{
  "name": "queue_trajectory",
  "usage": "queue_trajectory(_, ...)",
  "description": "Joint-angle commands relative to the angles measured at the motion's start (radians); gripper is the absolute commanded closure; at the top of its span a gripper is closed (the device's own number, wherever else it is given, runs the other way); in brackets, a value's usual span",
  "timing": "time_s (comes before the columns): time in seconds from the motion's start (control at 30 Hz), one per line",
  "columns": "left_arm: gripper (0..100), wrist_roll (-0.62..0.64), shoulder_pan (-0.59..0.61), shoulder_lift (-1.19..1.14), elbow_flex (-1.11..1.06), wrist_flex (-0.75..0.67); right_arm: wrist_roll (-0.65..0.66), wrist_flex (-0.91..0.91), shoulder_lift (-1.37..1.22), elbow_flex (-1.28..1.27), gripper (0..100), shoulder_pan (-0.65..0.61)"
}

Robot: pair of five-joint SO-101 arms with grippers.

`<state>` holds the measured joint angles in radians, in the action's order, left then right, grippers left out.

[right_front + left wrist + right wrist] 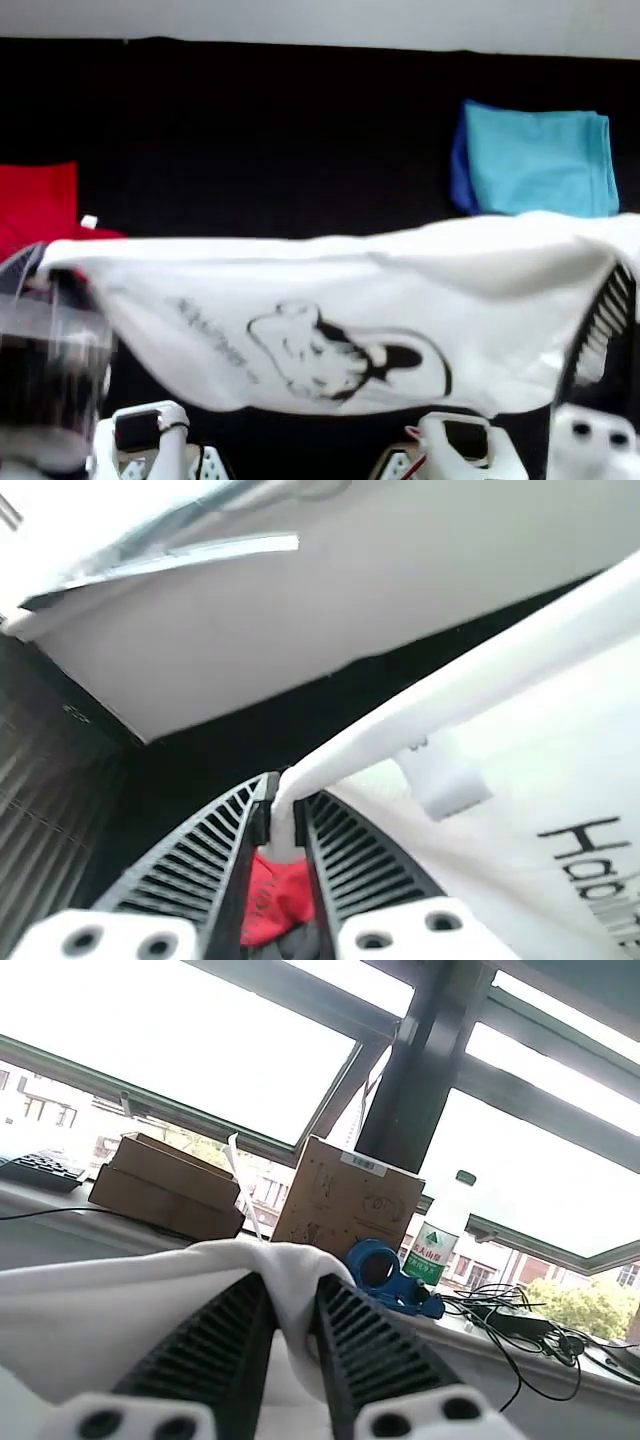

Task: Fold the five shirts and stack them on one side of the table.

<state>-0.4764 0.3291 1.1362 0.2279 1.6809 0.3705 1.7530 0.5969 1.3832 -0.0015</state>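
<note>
Aloft, white shirt [330, 300] edge pinched inside left pincer [287, 802], right pincer [291, 1290].

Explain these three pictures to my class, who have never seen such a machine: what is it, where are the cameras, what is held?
These are two small robot arms at a black table. One picture looks down from a fixed camera; the other two come from a camera on each wrist. The left arm's fingers and the right arm's fingers each pinch the white shirt, holding it spread between them. A folded blue shirt and a red shirt lie on the table.
</note>
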Motion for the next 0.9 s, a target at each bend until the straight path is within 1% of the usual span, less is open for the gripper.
queue_trajectory(0.0,99,0.003,0.015,0.047,-0.004,-0.052,-0.041,0.008,0.001,-0.002,99.2,-0.001)
queue_trajectory(0.1,99,0.003,0.015,0.051,-0.008,-0.057,-0.066,0.008,-0.018,-0.018,99.2,-0.001)
queue_trajectory(0.2,99,0.003,0.015,0.050,-0.068,-0.089,-0.066,0.005,-0.044,-0.125,99.2,-0.004)
queue_trajectory(0.33,99,0.002,0.015,0.050,-0.266,-0.187,-0.068,-0.008,-0.091,-0.297,99.2,-0.005)
queue_trajectory(0.5,99,0.002,0.015,0.048,-0.515,-0.324,-0.068,-0.081,-0.179,-0.529,99.2,-0.005)
queue_trajectory(0.7,99,0.002,0.008,0.041,-0.645,-0.474,-0.068,-0.209,-0.245,-0.705,99.2,-0.007)
queue_trajectory(0.77,99,0.003,0.008,-0.012,-0.677,-0.534,-0.068,-0.255,-0.283,-0.771,99.2,-0.007)
queue_trajectory(0.87,99,0.005,0.008,-0.176,-0.680,-0.605,-0.068,-0.331,-0.352,-0.846,99.2,-0.008)
